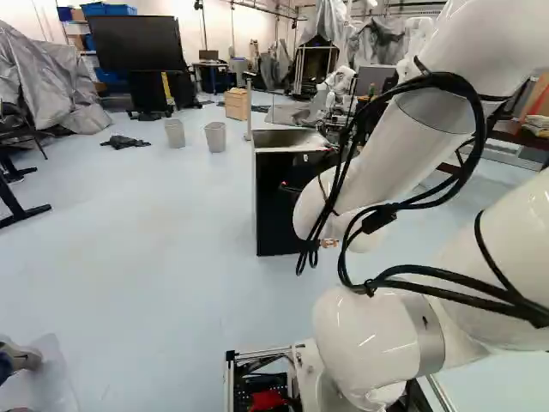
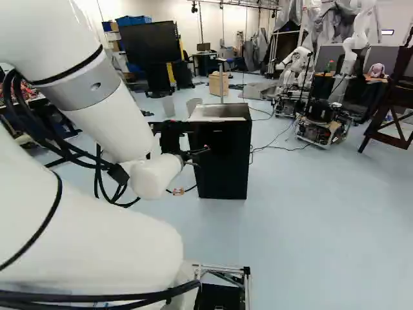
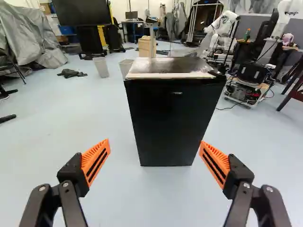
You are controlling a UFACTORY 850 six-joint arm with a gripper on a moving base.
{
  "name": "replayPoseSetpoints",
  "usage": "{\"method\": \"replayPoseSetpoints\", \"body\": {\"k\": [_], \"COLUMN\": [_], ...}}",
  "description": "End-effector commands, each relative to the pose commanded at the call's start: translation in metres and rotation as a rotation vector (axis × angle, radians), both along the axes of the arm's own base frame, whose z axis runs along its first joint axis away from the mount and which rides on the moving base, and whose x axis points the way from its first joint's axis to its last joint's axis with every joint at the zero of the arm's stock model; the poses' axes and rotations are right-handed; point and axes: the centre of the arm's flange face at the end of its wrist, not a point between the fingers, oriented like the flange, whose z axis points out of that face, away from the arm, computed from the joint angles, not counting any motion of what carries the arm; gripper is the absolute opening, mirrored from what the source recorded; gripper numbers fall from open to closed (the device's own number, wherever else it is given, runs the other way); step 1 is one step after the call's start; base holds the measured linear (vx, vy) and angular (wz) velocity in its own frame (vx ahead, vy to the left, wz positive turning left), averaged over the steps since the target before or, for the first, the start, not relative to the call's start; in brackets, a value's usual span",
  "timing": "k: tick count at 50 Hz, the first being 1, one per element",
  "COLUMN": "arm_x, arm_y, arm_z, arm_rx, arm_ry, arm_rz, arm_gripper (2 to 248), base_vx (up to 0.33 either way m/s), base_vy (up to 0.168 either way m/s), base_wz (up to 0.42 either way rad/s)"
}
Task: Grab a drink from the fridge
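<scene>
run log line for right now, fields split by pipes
task: drink from fridge | gripper: open, empty | fridge: door shut, ahead of gripper | drink: not visible

White jointed arm (image 2: 106,123) reaches from near toward far.
Black two-fingered gripper (image 2: 186,137) stands open, orange ribbed pads (image 3: 96,161) wide apart.

Solid black down the front of the fridge (image 3: 168,123), dull grey on its top, whitish along the top's near edge. Bright orange on the pads (image 3: 93,161), striped with black; black on the fingers (image 3: 72,174). White on the arm (image 2: 77,226), banded with grey. Pale blue across the floor (image 3: 156,201), tan on the box (image 1: 236,105).
</scene>
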Motion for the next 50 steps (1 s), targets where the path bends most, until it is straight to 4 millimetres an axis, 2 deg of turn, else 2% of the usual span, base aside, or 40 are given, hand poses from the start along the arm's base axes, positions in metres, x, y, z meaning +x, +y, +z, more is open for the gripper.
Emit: {"method": "replayPoseSetpoints", "body": {"k": [50], "arm_x": [0.0000], "arm_y": [0.0000], "arm_z": [0.0000], "arm_rx": [0.000], "arm_ry": [0.000], "arm_rz": [0.000], "arm_gripper": [247], "base_vx": [0.076], "base_vy": [0.075], "base_wz": [-0.022]}}
